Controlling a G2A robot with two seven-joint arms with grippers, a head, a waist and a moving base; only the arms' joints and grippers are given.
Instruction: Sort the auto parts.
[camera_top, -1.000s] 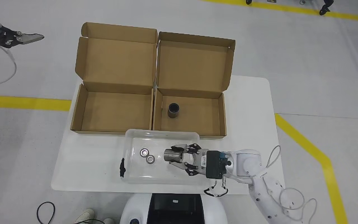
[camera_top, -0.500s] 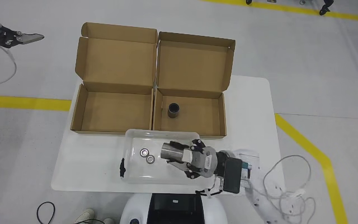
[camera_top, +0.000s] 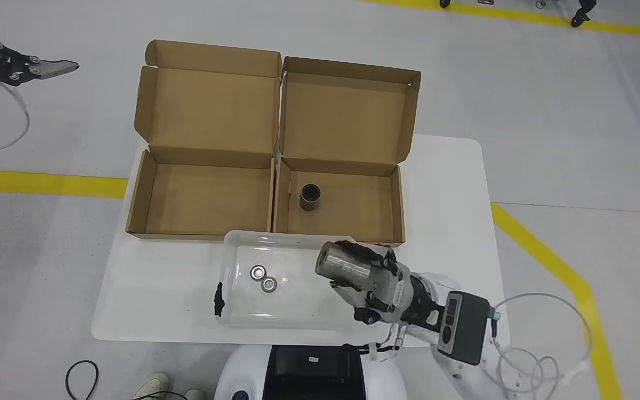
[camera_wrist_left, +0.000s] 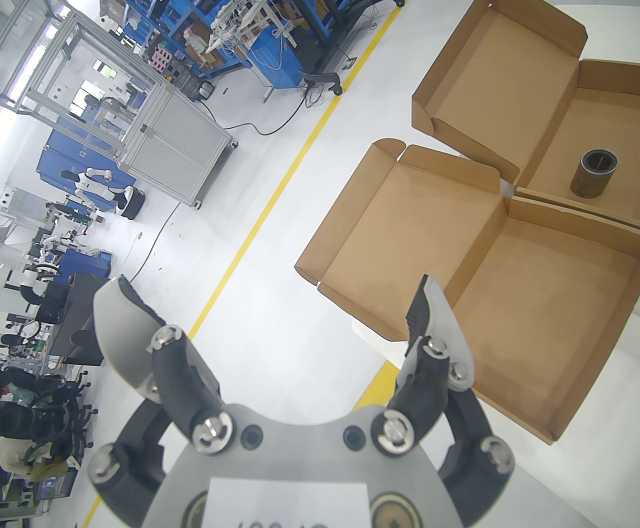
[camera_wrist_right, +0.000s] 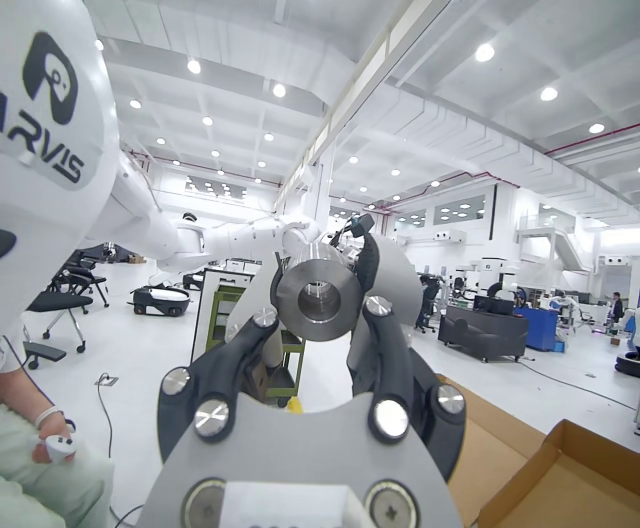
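My right gripper (camera_top: 352, 268) is shut on a silver metal cylinder (camera_top: 341, 262), held up in the air above the right end of the clear plastic tray (camera_top: 238, 242); the right wrist view shows the cylinder's (camera_wrist_right: 320, 300) hollow end between the fingers. Two small round bearings (camera_top: 264, 277) lie in the tray, with a small black part (camera_top: 218, 298) at its left rim. A dark sleeve (camera_top: 311, 197) stands in the right cardboard box (camera_top: 390, 215). The left cardboard box (camera_top: 140, 200) holds nothing. My left gripper (camera_wrist_left: 272, 312) hangs open, off the table beyond that box.
Both box lids stand open at the back of the white table (camera_top: 450, 200). Bare tabletop lies to the right of the boxes and tray. The left gripper (camera_top: 40, 68) shows at the top view's far left, over the floor with its yellow line.
The right gripper has lifted the silver cylinder out of the tray, raising it and swinging it to the right while tilting upward. The left arm has not moved.
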